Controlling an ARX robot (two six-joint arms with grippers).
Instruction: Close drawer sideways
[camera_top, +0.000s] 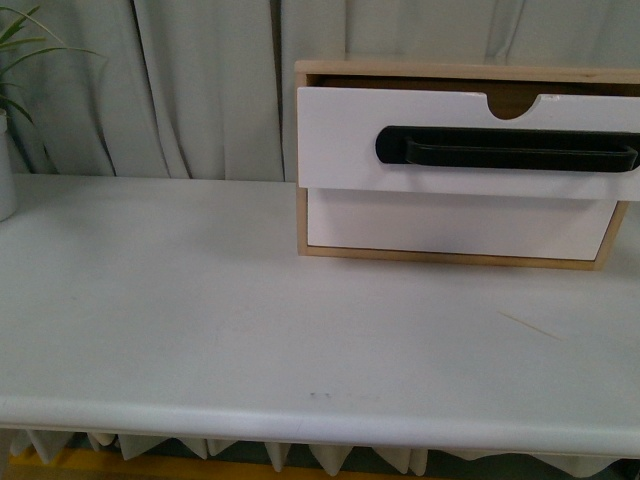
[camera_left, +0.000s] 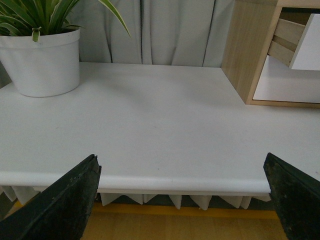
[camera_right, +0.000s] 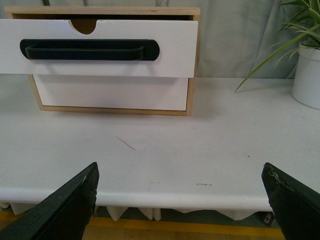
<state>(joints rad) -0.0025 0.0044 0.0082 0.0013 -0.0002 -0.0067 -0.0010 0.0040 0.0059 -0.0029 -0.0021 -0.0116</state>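
Drawer with the long black bar handle stands pulled out of its light wooden box at the right rear of the white counter, overhanging the plain white drawer below it. That is the front view, where neither arm appears.

From the left wrist view, the box shows side-on, the drawer's wooden side rail exposed where it juts forward. A potted plant sits well apart from the box. The left jaws are spread wide, empty, near the counter's front edge.

From the right wrist view, the drawer front faces the camera squarely, its semicircular notch cut into the top edge. The right jaws also gape wide and grip nothing, well short of the box.

Closing has not begun. The likely hazard: the box looks light and unanchored, so a push on the front could slide the whole unit back instead of seating the drawer. An off-centre shove might skew the drawer and jam it, and a finger could catch on the handle.
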